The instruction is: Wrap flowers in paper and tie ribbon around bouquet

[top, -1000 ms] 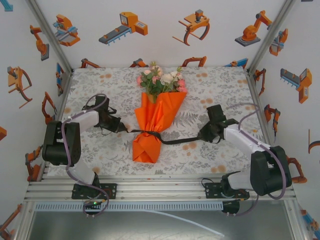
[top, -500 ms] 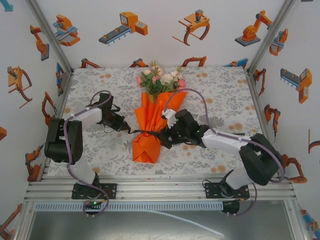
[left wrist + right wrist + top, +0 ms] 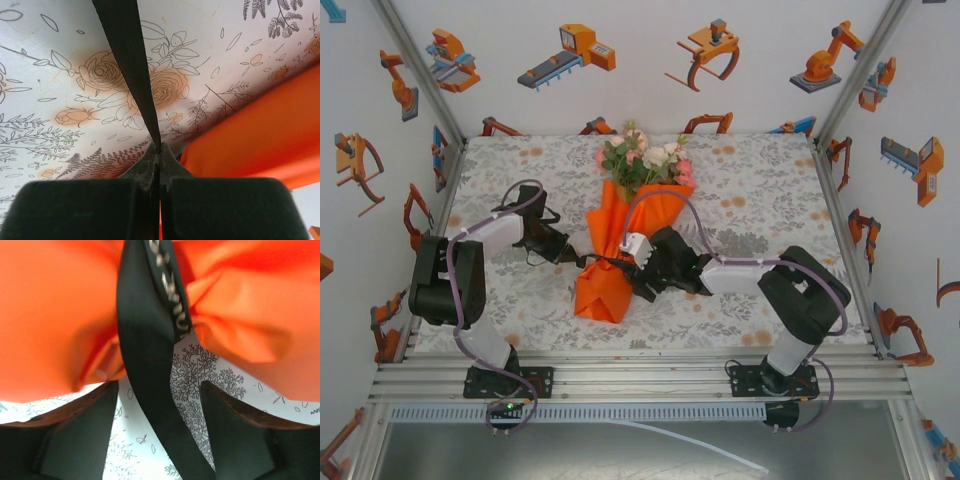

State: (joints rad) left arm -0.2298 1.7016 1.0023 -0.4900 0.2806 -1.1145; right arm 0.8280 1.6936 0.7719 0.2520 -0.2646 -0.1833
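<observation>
My left arm [image 3: 485, 235] reaches in from the near left, elbow folded and wrist low. My left gripper [image 3: 159, 152] is clamped tight on the ribbon [image 3: 127, 60], which runs taut from the pinched tips. My right arm [image 3: 750, 272] doubles back from the near right, forearm lying leftward. My right gripper [image 3: 160, 425] sits at the waist of the bouquet [image 3: 620, 235] with its jaws apart and the black strip passing between them. I cannot tell whether it brushes a finger.

The bouquet lies mid-table, flowers [image 3: 645, 160] toward the far edge and the orange paper [image 3: 600, 295] cinched by the ribbon, its folded tail near me. Beneath is a grey floral tablecloth [image 3: 760, 190]. White walls [image 3: 640, 90] carry orange robot cartoons, and a metal rail [image 3: 640, 378] lines the near edge.

From above, my right wrist hides the ribbon's crossing. Pale lettering on the ribbon is too blurred to read.
</observation>
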